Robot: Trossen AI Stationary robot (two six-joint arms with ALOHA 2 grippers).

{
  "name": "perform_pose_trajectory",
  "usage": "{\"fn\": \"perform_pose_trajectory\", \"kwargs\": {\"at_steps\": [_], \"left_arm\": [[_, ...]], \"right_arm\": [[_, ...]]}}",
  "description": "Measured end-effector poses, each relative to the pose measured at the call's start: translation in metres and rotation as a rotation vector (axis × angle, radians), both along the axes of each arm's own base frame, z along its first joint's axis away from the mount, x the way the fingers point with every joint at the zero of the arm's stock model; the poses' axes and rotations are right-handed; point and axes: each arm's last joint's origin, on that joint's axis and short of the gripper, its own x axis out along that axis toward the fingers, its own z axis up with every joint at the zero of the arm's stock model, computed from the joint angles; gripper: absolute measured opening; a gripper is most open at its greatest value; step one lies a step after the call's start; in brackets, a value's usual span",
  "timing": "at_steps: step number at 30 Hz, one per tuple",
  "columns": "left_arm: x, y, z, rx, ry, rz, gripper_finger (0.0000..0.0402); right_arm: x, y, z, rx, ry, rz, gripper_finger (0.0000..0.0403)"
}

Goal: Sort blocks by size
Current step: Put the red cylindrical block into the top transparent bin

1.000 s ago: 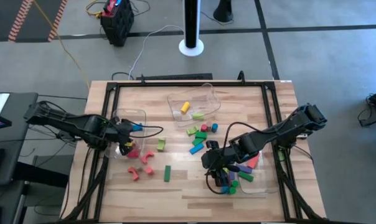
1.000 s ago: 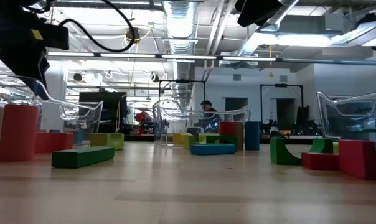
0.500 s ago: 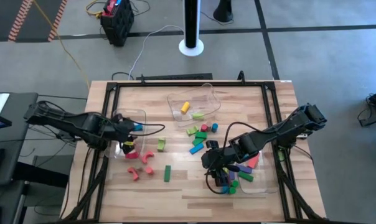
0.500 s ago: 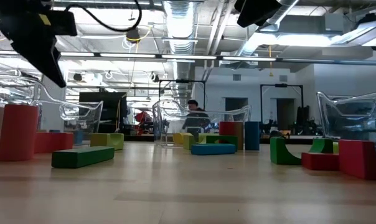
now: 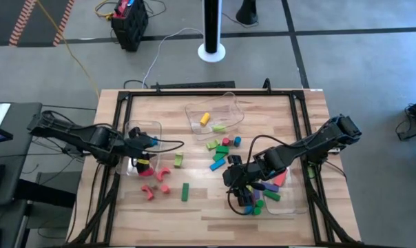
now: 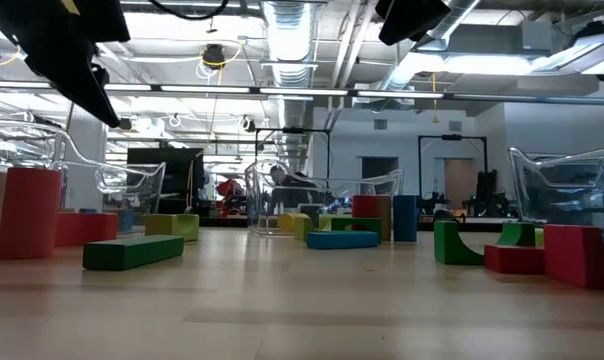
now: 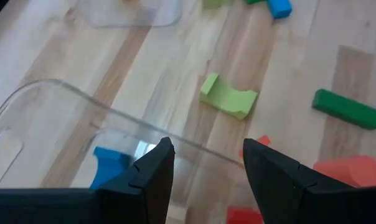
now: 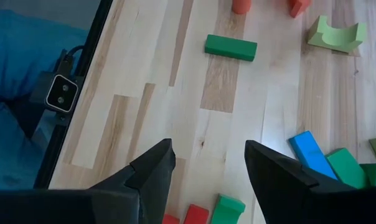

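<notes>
Loose blocks lie on the wooden table: a green bar (image 5: 184, 191), a green arch (image 5: 177, 160), red pieces (image 5: 153, 184) and a mixed cluster (image 5: 222, 150). My left gripper (image 5: 144, 162) hangs open above the right side of the left clear bin (image 5: 143, 131), where a blue block (image 7: 110, 165) lies; nothing is between its fingers (image 7: 206, 149). My right gripper (image 5: 232, 180) hovers open over bare table (image 8: 206, 149) beside the right bin (image 5: 280, 200), which holds several blocks.
A third clear bin (image 5: 229, 103) at the far middle holds a yellow (image 5: 204, 118) and a green block. A black frame (image 5: 118, 103) runs around the table. Bare wood lies along the near edge (image 5: 208, 220). In the low view both arms stay high above the blocks.
My left gripper has risen a little above the left bin and has tipped and rolled at the wrist, its fingers staying apart. The right arm and the blocks have kept still.
</notes>
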Motion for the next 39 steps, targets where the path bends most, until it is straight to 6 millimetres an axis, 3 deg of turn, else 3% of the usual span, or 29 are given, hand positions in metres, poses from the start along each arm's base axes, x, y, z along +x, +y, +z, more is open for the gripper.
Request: {"fn": "perform_pose_trajectory", "kwargs": {"at_steps": [12,22,31,39], "left_arm": [[0.002,-0.011,0.004,-0.009,-0.055,-0.079,0.0186],[0.011,-0.028,0.008,-0.048,-0.120,-0.259,0.0186],[0.034,-0.058,-0.008,0.007,-0.066,-0.469,0.0186],[0.049,-0.073,-0.028,0.011,0.025,-0.536,0.0186]], "right_arm": [[0.000,0.000,0.000,-0.001,0.000,-0.001,0.0230],[0.000,0.000,0.000,-0.001,0.000,-0.001,0.0230],[0.000,0.000,0.000,-0.001,0.000,-0.001,0.0230],[0.000,0.000,0.000,0.000,0.000,-0.002,0.0230]]}}
